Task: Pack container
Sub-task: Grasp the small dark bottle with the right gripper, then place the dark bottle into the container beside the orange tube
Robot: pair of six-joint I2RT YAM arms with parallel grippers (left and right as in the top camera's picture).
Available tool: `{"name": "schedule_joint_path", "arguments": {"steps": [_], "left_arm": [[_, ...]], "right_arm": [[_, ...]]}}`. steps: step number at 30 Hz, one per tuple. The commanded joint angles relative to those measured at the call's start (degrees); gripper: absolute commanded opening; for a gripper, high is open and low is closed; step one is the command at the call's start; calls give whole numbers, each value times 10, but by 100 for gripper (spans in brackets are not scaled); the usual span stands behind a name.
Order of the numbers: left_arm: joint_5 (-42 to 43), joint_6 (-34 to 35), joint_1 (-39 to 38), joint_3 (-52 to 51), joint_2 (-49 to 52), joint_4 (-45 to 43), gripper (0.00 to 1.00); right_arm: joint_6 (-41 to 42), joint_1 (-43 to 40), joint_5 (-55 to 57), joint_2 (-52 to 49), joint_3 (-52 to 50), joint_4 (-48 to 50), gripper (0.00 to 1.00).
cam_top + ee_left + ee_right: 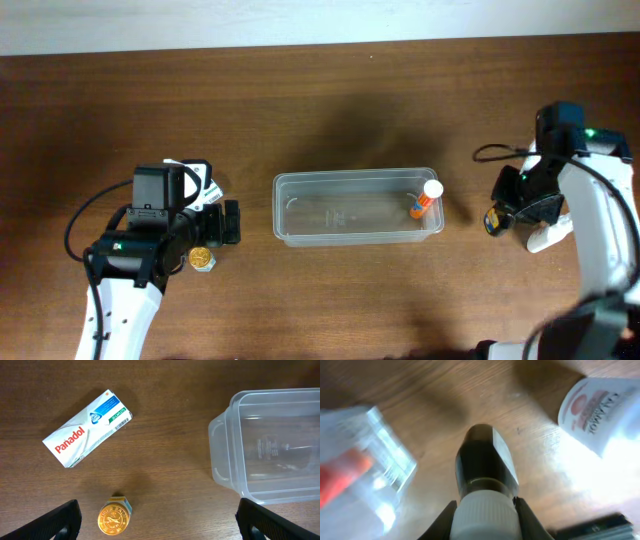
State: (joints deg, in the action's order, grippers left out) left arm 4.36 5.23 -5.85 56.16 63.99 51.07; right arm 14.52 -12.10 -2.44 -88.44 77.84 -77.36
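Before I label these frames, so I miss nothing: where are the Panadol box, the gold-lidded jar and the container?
Panadol box (87, 435): left wrist view, middle of top face.
gold-lidded jar (113, 520): left wrist view, centre of lid.
container (220, 445): left wrist view, rim of its short end.

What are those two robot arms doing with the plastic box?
They're packing small things into the clear container. An orange, white-capped tube lies inside at one end. The right gripper has its fingers either side of a small dark bottle, at its white cap; it's too blurry to tell if it's squeezing. A white bottle lies nearby. The left gripper hangs open above a Panadol box and a gold-lidded jar on the table.
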Motion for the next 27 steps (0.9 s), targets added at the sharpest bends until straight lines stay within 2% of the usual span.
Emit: {"name": "schedule_joint_path", "arguments": {"steps": [1, 7, 11, 20, 27], "left_arm": [[8, 3, 4, 12, 1, 0, 99], [8, 3, 4, 12, 1, 0, 100], [8, 3, 4, 12, 1, 0, 100], [8, 3, 4, 12, 1, 0, 99], [8, 3, 4, 12, 1, 0, 99]], "right_arm": [[-23, 45, -4, 63, 35, -30, 23], [-5, 144, -4, 137, 35, -49, 23], [19, 199, -3, 146, 34, -49, 24], [26, 287, 7, 95, 21, 8, 24], [40, 294, 31, 22, 19, 26, 24]]}}
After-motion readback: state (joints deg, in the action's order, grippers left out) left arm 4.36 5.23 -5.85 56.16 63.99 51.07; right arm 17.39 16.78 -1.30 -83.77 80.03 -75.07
